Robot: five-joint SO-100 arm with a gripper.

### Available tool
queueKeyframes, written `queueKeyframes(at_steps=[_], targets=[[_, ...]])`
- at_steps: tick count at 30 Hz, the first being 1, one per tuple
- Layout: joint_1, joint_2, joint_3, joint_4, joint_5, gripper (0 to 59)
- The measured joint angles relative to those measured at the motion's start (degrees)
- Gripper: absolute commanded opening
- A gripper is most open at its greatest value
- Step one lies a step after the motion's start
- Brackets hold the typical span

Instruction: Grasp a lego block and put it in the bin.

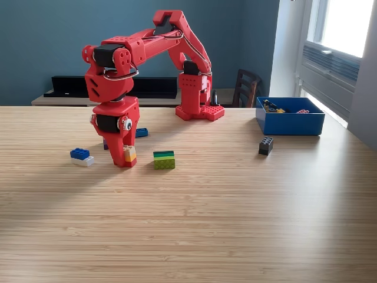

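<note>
1. One red arm [147, 53] stands on the wooden table [194, 224]. Its base is bolted near the far edge and its links arch toward the exterior view's left.
2. One gripper [126, 158] points straight down, its tips at the tabletop. The red fingers are pinching a small stacked lego block [130, 154], which shows white, yellow and red layers between them.
3. Loose on the table I count four more block pieces in plain sight.
   - One blue-over-white block [80, 157] lies to the exterior view's left of the gripper, near it but apart.
   - One green stack [164, 160], dark green on lime, sits just to the exterior view's right of the gripper, not touching it.
   - One flat blue block [141, 132] lies behind the gripper, partly hidden by it.
   - One black block [265, 145] sits alone toward the exterior view's right, near the bin's front corner.
4. A dark purplish sliver [105, 144] shows behind the gripper, on the exterior view's left; I cannot tell what it is.
5. One bin [290, 122], bright blue and shallow, rests at the table's far right in the exterior view, well apart from the gripper. A few small pieces [273, 107] lie inside; their number is too unclear to count.
6. One dark wooden chair [245, 88] stands behind the table, between the arm's base and the bin.
</note>
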Motion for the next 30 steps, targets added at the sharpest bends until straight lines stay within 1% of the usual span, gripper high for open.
queueKeyframes(at_steps=[5,10,13,16,20,23,27,30], targets=[[-0.09,-0.09,-1.23,2.37,1.49,0.0],[-0.18,-0.09,0.88,4.75,3.6,0.0],[0.09,-0.18,-0.88,8.44,4.83,0.0],[0.18,1.14,-2.46,10.11,6.42,0.0],[-1.32,8.09,-2.55,10.63,7.47,0.0],[-4.22,15.29,-0.44,10.63,8.09,0.0],[-9.76,24.17,5.8,10.63,8.09,0.0],[-15.38,29.0,11.25,10.63,8.44,0.0]])
